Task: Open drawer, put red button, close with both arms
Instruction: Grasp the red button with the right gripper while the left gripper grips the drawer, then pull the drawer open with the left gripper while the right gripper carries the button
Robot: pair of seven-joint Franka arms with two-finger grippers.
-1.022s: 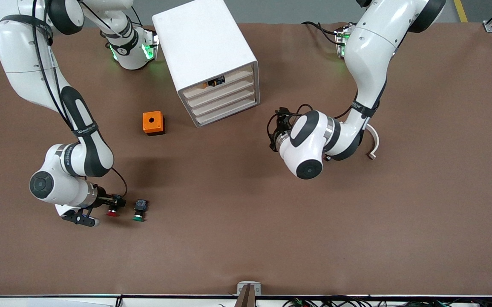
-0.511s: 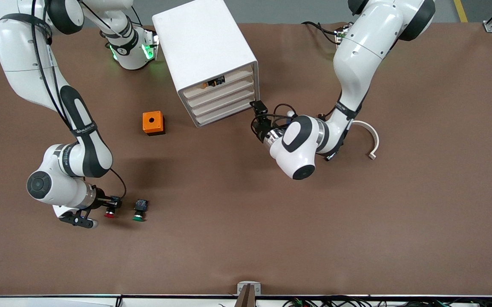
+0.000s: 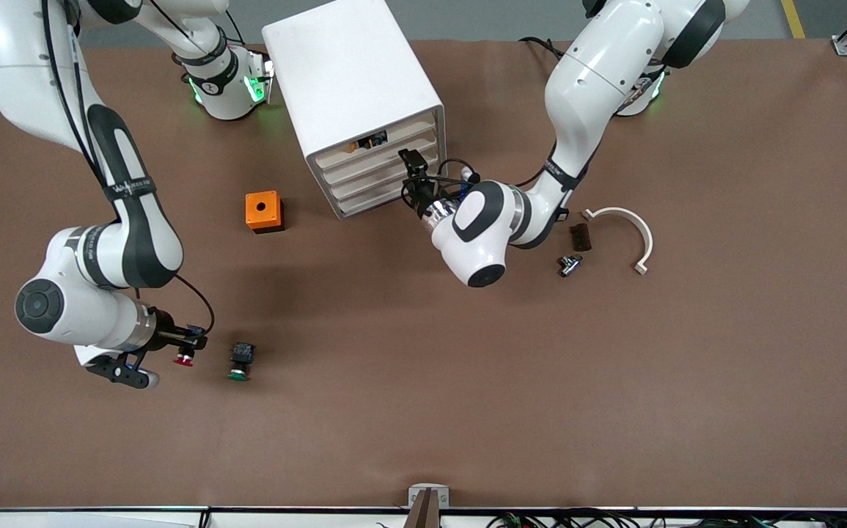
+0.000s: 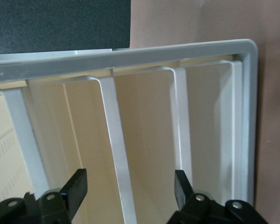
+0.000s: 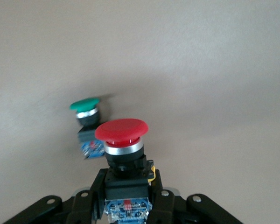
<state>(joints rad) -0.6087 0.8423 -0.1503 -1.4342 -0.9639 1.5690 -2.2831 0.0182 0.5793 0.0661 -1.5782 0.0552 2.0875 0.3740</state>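
Observation:
The white cabinet [image 3: 353, 88] stands at the back of the table with its four drawers [image 3: 383, 172] all shut. My left gripper [image 3: 416, 180] is at the drawer fronts. In the left wrist view it [image 4: 129, 189] is open, with the white lip of one drawer [image 4: 114, 140] between its fingers [image 4: 77, 189]. My right gripper [image 3: 187, 350] is shut on the red button [image 3: 184, 359] and holds it low over the table at the right arm's end. In the right wrist view the fingers [image 5: 91, 198] clamp the black body of the red button [image 5: 122, 132].
A green-capped button [image 3: 240, 361] lies on the table beside the red one, also in the right wrist view [image 5: 86, 112]. An orange box [image 3: 263, 210] sits beside the cabinet. A white curved piece [image 3: 625, 227], a dark block [image 3: 579, 236] and a small metal part [image 3: 568, 264] lie toward the left arm's end.
My left arm has swung toward the cabinet, bringing its gripper to the drawer fronts. My right gripper has drawn the red button away from the green one.

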